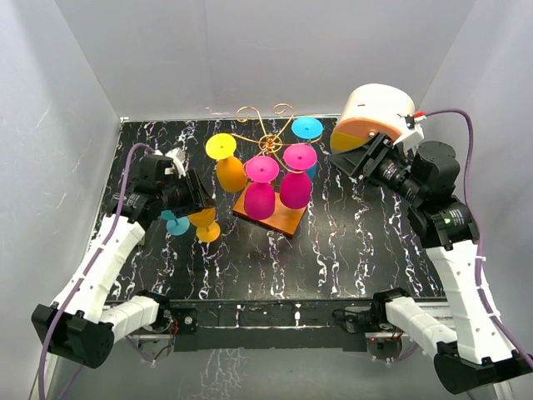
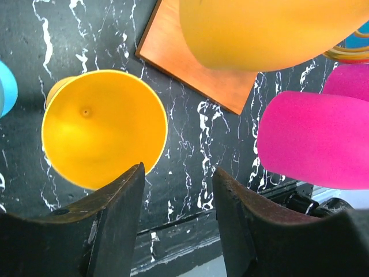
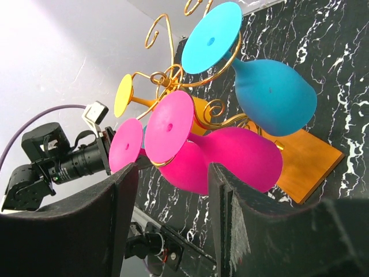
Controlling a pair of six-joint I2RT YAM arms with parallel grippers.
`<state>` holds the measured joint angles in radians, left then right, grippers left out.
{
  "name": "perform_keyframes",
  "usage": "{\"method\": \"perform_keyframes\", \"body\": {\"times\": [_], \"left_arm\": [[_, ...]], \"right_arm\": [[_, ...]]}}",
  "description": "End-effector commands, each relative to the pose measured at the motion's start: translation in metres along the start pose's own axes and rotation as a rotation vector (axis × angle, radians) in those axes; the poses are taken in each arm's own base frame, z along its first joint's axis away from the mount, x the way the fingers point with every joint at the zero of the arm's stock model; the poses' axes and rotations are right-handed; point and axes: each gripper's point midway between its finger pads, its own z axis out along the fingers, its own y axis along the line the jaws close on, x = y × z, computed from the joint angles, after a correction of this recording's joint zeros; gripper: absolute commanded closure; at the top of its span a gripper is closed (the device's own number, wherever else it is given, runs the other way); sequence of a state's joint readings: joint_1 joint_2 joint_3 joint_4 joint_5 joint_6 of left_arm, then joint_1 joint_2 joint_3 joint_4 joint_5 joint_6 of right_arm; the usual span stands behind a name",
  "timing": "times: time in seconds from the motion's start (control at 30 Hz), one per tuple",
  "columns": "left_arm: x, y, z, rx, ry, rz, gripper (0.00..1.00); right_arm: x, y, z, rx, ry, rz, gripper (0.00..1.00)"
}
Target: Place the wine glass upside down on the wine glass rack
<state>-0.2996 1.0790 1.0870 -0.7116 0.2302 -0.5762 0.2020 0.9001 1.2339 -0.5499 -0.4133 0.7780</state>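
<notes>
The gold wire rack [image 1: 268, 142] stands on its orange-brown wooden base [image 1: 283, 221] mid-table. A yellow glass [image 1: 229, 171], two magenta glasses [image 1: 260, 198] and a blue glass [image 1: 307, 127] hang upside down on it. An orange-yellow wine glass [image 1: 203, 222] is on the table left of the base; the left wrist view looks into its open bowl [image 2: 104, 127]. My left gripper [image 1: 196, 200] [image 2: 179, 173] is open and empty, just above and beside it. My right gripper [image 1: 356, 162] [image 3: 173, 173] is open and empty, right of the rack [image 3: 167, 75].
A small blue glass [image 1: 175, 223] lies by my left gripper. A white round object with an orange face [image 1: 375, 117] sits at the back right above my right wrist. Grey walls close in the black marbled table [image 1: 350, 250].
</notes>
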Motion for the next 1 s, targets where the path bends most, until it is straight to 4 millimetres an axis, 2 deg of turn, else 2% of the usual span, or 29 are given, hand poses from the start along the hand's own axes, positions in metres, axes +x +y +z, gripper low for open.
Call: {"method": "perform_keyframes", "body": {"times": [0.0, 0.17, 0.3, 0.63, 0.73, 0.87, 0.9, 0.97], "left_arm": [[-0.007, -0.013, 0.011, 0.057, -0.026, 0.071, 0.52], [-0.001, 0.004, 0.027, -0.116, -0.014, 0.131, 0.53], [0.009, 0.006, 0.037, -0.158, 0.007, 0.161, 0.55], [0.019, 0.010, 0.043, -0.180, 0.030, 0.255, 0.73], [0.020, 0.020, 0.042, -0.227, 0.042, 0.277, 0.73], [0.026, 0.021, 0.046, -0.224, 0.070, 0.279, 0.73], [0.027, 0.021, 0.046, -0.222, 0.073, 0.279, 0.75], [0.027, 0.021, 0.045, -0.221, 0.071, 0.281, 0.85]], "right_arm": [[-0.017, 0.014, -0.009, -0.022, -0.067, -0.068, 0.51], [-0.018, 0.014, -0.011, -0.019, -0.075, -0.070, 0.51], [-0.017, 0.012, -0.011, -0.011, -0.073, -0.074, 0.51], [-0.018, 0.013, -0.013, -0.010, -0.076, -0.084, 0.51], [-0.017, 0.013, -0.014, -0.008, -0.079, -0.085, 0.51], [-0.017, 0.012, -0.014, -0.008, -0.078, -0.082, 0.51], [-0.017, 0.012, -0.014, -0.009, -0.078, -0.081, 0.50], [-0.018, 0.014, -0.015, -0.012, -0.081, -0.081, 0.51]]}}
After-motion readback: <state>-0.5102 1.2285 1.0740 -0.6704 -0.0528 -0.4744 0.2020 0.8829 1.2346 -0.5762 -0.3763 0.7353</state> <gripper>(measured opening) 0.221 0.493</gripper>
